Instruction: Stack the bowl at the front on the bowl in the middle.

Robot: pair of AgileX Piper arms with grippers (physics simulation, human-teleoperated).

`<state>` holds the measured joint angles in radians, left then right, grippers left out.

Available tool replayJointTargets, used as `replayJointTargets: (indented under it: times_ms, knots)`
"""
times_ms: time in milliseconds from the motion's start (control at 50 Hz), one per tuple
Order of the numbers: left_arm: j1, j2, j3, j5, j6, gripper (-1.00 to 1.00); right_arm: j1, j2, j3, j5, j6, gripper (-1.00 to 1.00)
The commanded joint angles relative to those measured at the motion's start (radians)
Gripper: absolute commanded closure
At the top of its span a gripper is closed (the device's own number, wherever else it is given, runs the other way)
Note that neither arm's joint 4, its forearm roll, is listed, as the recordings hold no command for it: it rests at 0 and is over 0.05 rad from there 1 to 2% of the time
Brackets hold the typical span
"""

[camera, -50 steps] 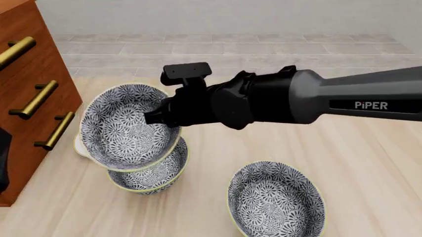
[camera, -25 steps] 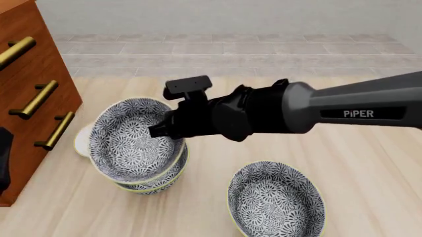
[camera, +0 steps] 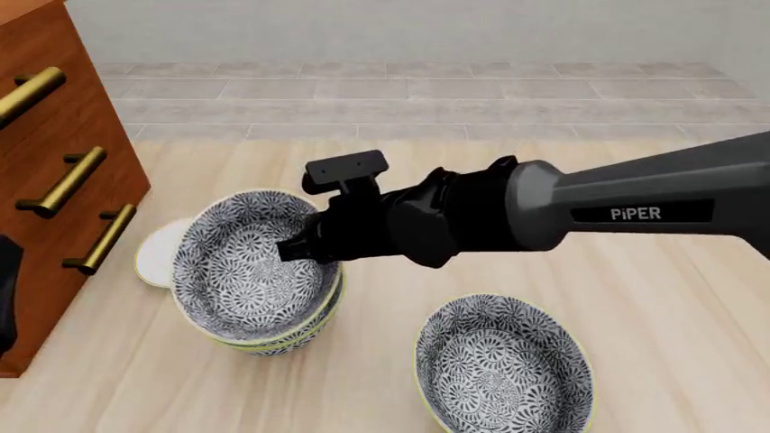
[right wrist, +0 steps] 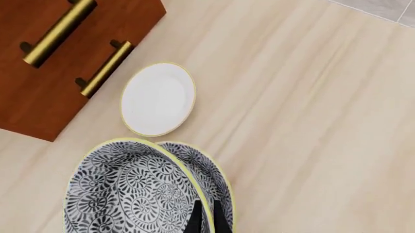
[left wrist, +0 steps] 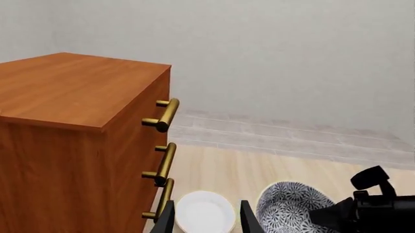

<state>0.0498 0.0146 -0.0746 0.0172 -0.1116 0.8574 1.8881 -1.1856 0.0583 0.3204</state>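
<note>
**Bowl Sits on Bowl**

The right pincer (camera: 292, 249) pinches the rim of the top bowl, which rests in the bowl in the middle (camera: 287, 340) (far left on the tabletop (camera: 673, 316)). The held rim lies right under the pincer. The left pincer (left wrist: 206, 217) is spread, holding nothing.

White "PiPER" lettering, right arm (camera: 650, 198)
</note>
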Motion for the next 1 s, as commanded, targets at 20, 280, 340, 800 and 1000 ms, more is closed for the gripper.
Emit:
replayJointTargets:
  times_ms: [20,280,340,800,1000]
  knots:
    - [-0.003,-0.009,-0.003,0.011,-0.003,-1.0,0.0,0.005,-0.003,-0.007,0.006,1.0]
    - [-0.002,-0.008,-0.005,0.01,-0.004,-1.0,0.001,0.006,-0.004,-0.007,0.001,1.0]
    - [-0.002,-0.013,-0.004,0.015,-0.004,-1.0,0.001,0.006,-0.006,-0.004,0.001,-1.0]
    - [-0.009,-0.011,-0.005,0.013,-0.003,-1.0,-0.003,-0.006,-0.008,0.0,-0.01,-1.0]
    - [-0.011,0.011,-0.004,-0.012,-0.002,-1.0,-0.012,-0.087,0.002,0.022,-0.04,-1.0]
